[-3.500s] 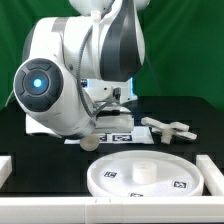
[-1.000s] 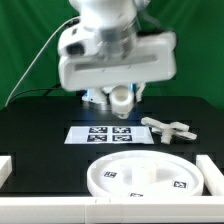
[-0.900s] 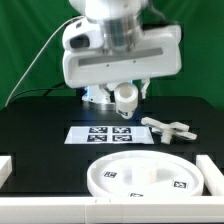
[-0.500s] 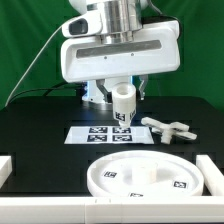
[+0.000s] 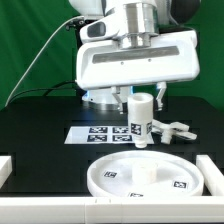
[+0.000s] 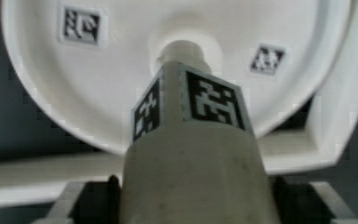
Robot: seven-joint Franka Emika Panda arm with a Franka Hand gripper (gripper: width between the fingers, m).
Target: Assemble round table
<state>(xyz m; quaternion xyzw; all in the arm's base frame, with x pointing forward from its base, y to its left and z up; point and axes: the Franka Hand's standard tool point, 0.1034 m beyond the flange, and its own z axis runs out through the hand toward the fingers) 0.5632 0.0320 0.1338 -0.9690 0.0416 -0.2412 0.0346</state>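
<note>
My gripper is shut on the short white post, which hangs upright with its tags showing, a little above and behind the big round rimmed disc. The disc lies flat at the front of the table with a raised hub in its middle. In the wrist view the post fills the middle, with the disc and its hub under it. The white cross-shaped piece lies on the table just to the exterior view's right of the post.
The marker board lies flat behind the disc, at the exterior view's left of the post. White edge rails stand at the left, the right and along the front. A green backdrop stands behind.
The arm has swung round and carried the post to the exterior view's right and upward, from the table by the marker board to just behind the disc. The disc and cross piece have not moved.
</note>
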